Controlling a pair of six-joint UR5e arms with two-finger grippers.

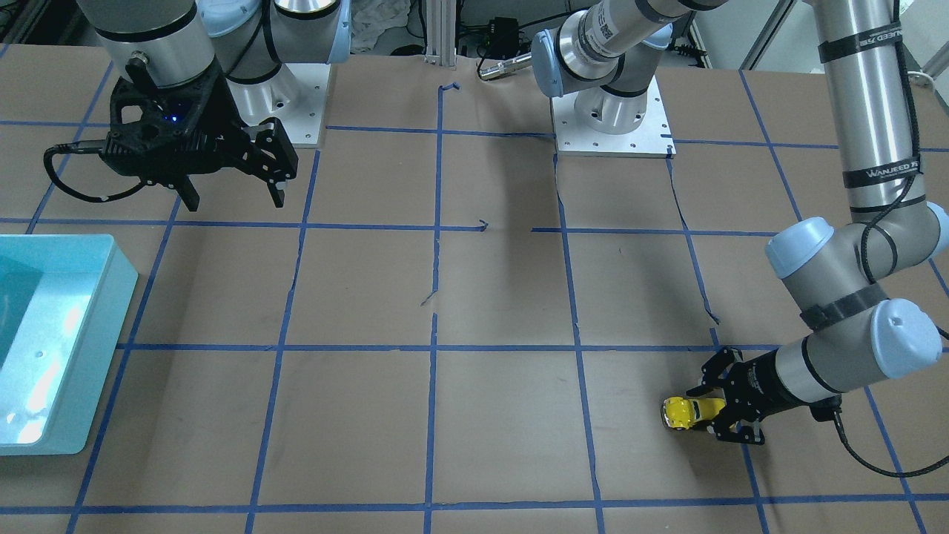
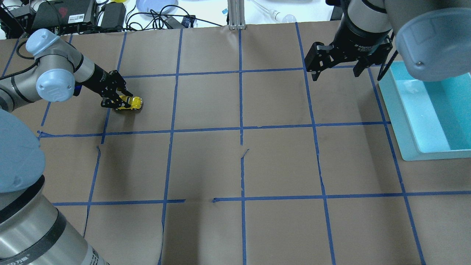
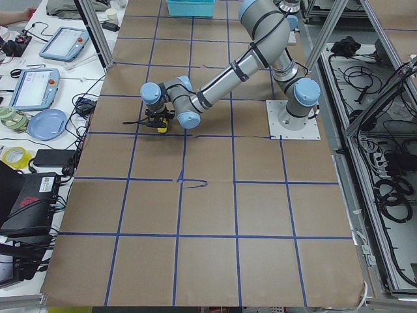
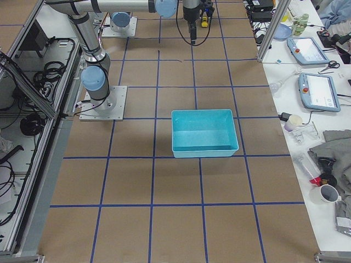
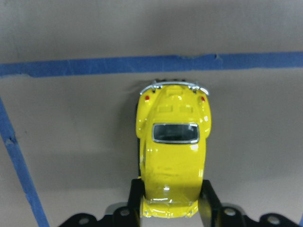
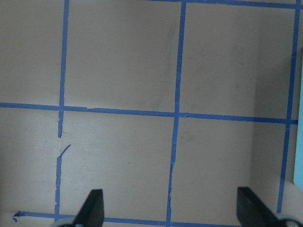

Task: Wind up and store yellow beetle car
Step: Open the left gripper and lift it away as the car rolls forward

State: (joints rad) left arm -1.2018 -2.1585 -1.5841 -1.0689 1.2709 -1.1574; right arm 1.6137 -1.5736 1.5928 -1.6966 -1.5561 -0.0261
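Gripping car (image 5: 173,151): left gripper (image 2: 123,103) pinches its near end, the rest sticking out ahead of the fingertips, low at the table (image 2: 279,162). Right gripper (image 2: 335,75) spread wide, empty, bin (image 2: 396,110) just beside it.

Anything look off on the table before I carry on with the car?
Only the blue tape: it is torn and curled near the middle of the table, with a gap in one line. The yellow car sits upright, gripped by the left hand, and the turquoise bin stands level.
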